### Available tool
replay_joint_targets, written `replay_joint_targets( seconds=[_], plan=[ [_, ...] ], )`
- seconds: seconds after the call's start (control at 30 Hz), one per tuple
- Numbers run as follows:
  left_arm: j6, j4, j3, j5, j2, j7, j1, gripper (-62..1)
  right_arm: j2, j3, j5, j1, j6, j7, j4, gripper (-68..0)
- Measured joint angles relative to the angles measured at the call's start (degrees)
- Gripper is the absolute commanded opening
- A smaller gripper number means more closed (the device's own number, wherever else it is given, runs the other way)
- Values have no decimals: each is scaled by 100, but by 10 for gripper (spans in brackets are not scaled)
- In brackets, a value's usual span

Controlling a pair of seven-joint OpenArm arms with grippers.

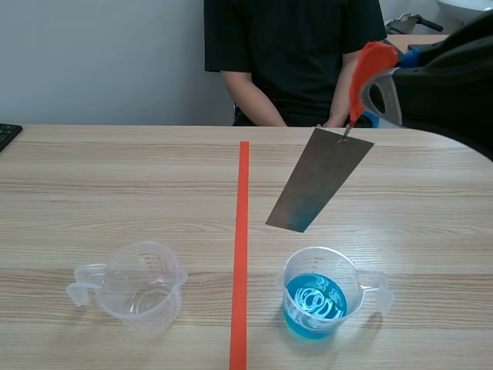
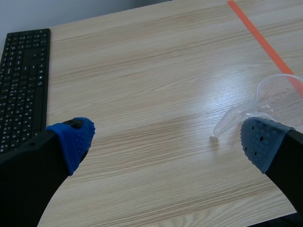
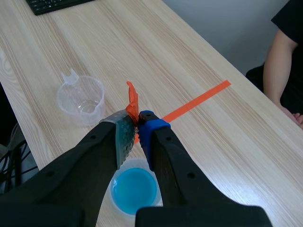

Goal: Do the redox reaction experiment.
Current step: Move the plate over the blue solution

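High on the right of the scene view, the right gripper [image 1: 381, 77] is held closed on an orange clip [image 1: 363, 73]. From the clip a grey metal sheet [image 1: 320, 181] is hung tilted, its lower end poised above the cup of blue liquid [image 1: 316, 308] without touching it. An empty cup [image 1: 142, 285] is set across the tape line [image 1: 242, 247] from it; printed graduations are seen on its wall, but they cannot be read. A person [image 1: 293, 54] is seated beyond the table [image 1: 115, 200]. The sheet is shown by this view alone.

Past the left gripper [image 2: 165, 142], in the left wrist view, the fingers [image 2: 73, 139] are spread wide and nothing is held between them. The empty cup [image 2: 279, 97] is found just beside the right finger, handle nearest, and a keyboard [image 2: 23, 85] is laid beyond the other finger.

From the right wrist view, the orange clip [image 3: 132, 101] is seen pinched between the pads. The cup of blue liquid [image 3: 132, 189] is placed directly under the gripper, and the empty cup [image 3: 81, 98] lies ahead, across the tape line [image 3: 196, 101].
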Motion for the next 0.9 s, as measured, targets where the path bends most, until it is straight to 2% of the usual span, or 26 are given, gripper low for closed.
replay_joint_targets(
  seconds=[0.27, 0.37, 0.6, 0.9],
  plan=[
    [0, 0, 0, 0, 0, 0, 0, 14, 0, 566, 1075, 0, 17, -682, 0, -658],
    [0, 0, 0, 0, 0, 0, 0, 14, 0, 772, 1287, 0, 17, -922, 0, -658],
    [0, 0, 0, 0, -15, 0, 0, 14, 7, 1333, 1294, -240, 15, -944, 0, -658],
    [0, 0, 0, 0, -81, 42, -205, 14, 369, 1384, 1294, -420, 17, -935, 0, -660]
  ],
)
